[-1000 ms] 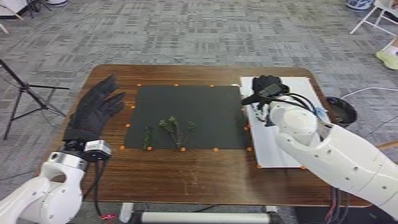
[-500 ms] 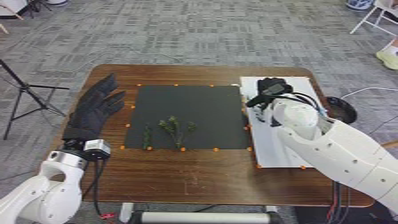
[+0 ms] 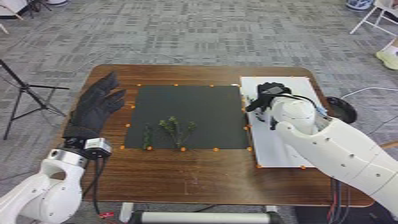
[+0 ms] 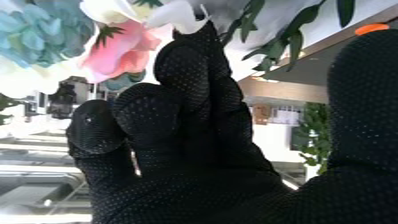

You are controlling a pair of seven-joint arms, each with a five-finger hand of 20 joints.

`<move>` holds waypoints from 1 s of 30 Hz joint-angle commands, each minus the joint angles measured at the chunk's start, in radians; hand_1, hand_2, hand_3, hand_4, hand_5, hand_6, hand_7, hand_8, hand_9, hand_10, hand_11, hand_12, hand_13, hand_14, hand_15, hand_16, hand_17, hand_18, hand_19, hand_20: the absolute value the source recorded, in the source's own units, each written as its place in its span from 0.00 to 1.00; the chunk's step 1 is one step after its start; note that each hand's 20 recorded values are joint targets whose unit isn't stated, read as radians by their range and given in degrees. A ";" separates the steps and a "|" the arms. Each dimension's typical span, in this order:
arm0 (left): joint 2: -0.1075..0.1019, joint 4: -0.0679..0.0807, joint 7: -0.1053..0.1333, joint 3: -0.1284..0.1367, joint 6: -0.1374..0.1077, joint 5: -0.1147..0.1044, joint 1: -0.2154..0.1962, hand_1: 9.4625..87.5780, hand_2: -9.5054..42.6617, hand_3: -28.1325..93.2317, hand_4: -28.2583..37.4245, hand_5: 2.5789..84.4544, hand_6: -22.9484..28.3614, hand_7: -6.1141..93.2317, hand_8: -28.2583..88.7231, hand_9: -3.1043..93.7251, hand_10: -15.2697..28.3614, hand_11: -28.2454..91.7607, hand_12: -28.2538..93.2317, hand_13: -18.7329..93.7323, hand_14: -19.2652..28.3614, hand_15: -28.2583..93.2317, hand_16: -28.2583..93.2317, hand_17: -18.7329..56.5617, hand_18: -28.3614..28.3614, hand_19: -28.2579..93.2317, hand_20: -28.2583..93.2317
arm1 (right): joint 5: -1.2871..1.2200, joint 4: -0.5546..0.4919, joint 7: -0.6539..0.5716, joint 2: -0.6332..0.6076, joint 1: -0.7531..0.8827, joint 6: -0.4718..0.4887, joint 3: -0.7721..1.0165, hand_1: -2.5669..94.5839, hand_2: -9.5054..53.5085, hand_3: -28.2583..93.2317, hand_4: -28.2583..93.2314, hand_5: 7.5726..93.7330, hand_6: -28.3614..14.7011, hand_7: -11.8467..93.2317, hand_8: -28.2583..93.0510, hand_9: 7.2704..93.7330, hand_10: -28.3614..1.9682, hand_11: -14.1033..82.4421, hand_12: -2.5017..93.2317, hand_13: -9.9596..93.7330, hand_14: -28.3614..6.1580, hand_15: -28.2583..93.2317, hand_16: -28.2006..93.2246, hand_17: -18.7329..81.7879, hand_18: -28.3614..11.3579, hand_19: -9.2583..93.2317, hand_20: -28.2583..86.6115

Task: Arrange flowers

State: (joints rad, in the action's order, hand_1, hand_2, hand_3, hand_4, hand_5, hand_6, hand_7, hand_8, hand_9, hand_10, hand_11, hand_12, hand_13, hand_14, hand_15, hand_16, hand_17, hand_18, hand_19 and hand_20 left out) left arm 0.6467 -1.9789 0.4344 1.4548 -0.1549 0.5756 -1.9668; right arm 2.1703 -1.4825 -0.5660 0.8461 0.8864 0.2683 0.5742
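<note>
Over the upper part of the white board, my right hand (image 3: 272,90) covers much of what is beneath it. In the right wrist view that hand (image 4: 187,125) is open, its thumb apart from the fingers, with nothing seen between them. Close by its fingertips are a pink flower (image 4: 123,50), a pale blue flower (image 4: 43,34), white petals (image 4: 105,10) and green leaves (image 4: 298,32). A branching green sprig (image 3: 177,131) and a narrower one (image 3: 147,136) lie on the black mat (image 3: 182,102). My left hand (image 3: 93,112) is open at the table's left side.
The white board (image 3: 282,150) lies along the right side of the brown table (image 3: 191,175), beside the mat. Small orange markers line the mat and board edges. A dark round object (image 3: 341,110) is just off the table's right edge, and a tripod (image 3: 27,87) stands at the left.
My right hand has shifted slightly toward the robot and to the right over the board. The left hand and the sprigs on the mat look unchanged.
</note>
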 commanded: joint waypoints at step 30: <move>0.006 -0.011 0.001 0.019 0.016 0.005 -0.040 0.24 0.09 0.77 0.04 0.25 0.48 0.23 0.17 0.21 0.57 0.35 0.39 0.31 0.67 0.43 0.28 0.10 0.83 0.53 0.33 | -0.122 -0.196 0.026 -0.035 0.271 -0.050 0.084 0.46 0.00 0.92 0.11 0.75 0.67 0.60 0.46 0.88 0.67 0.76 0.54 0.87 0.63 0.89 0.56 0.69 0.22 1.00 0.83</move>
State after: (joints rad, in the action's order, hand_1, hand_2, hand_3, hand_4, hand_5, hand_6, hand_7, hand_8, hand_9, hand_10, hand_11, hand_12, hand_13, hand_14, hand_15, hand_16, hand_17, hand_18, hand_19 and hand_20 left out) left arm 0.6478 -1.9803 0.4318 1.4640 -0.1466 0.5767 -1.9869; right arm 2.1235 -1.6534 -0.5777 0.8446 1.0496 0.2614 0.6742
